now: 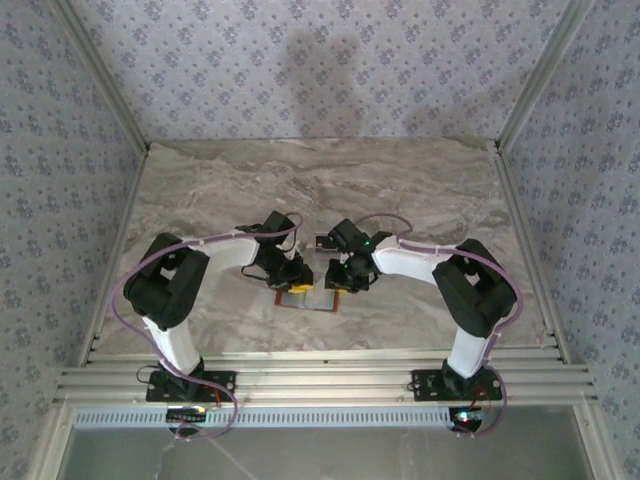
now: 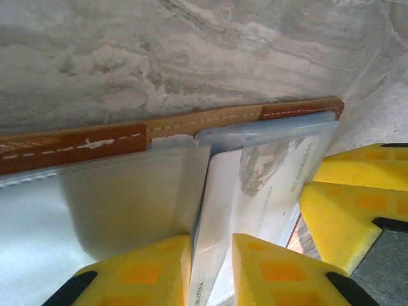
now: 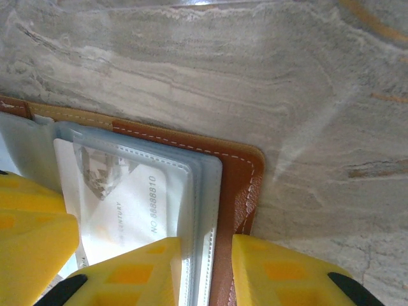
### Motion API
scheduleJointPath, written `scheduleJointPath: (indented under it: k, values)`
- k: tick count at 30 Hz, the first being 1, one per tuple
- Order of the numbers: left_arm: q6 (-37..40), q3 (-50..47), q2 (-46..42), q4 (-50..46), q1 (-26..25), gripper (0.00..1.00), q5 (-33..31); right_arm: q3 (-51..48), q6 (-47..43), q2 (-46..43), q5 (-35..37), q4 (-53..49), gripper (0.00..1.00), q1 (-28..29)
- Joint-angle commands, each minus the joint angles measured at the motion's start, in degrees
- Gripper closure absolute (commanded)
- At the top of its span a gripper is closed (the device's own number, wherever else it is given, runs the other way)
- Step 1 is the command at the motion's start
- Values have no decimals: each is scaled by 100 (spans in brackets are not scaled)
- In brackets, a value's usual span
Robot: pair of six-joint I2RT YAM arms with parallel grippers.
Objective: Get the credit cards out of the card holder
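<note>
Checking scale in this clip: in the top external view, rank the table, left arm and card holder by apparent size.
1. table
2. left arm, nearer the camera yet clearly smaller
3. card holder, smallest by far

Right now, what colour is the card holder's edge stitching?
White stitching on the orange-brown leather card holder; clearest in the right wrist view.

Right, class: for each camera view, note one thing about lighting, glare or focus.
Top external: a soft shadow falls on the patterned back wall. Left wrist: the near yellow fingers are soft, and glare whitens the clear plastic sleeve. Right wrist: a pale light streak crosses the grey marble tabletop; print on the thin whitish card is sharp.
</note>
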Motion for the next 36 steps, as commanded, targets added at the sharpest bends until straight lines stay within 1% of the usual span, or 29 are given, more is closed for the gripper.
scheduleJointPath:
  k: [1,8,13,17,21,24,27,32,36]
  values:
    - [19,35,95,-33,31,75,-99,54,-62,90,187,-316,72,-30]
    - [-12,-98,304,304,35,75,180,71,-61,102,184,-309,72,-15]
    - [-43,-227,456,498,43,75,246,72,-57,85,180,-297,73,-5]
    - [-17,-333,371,730,54,79,358,61,-58,85,185,-298,72,-3]
    - [7,-399,181,806,91,85,302,45,-46,77,185,-296,73,6]
    - [49,-446,11,780,166,90,254,37,-44,50,198,-317,73,1]
    - [129,-455,-97,635,248,92,231,28,-49,42,214,-320,73,-6]
    - [331,-475,-334,329,333,92,138,34,-50,24,233,-356,73,-19]
    - [468,-433,-540,144,362,92,146,45,-48,-3,250,-370,70,-28]
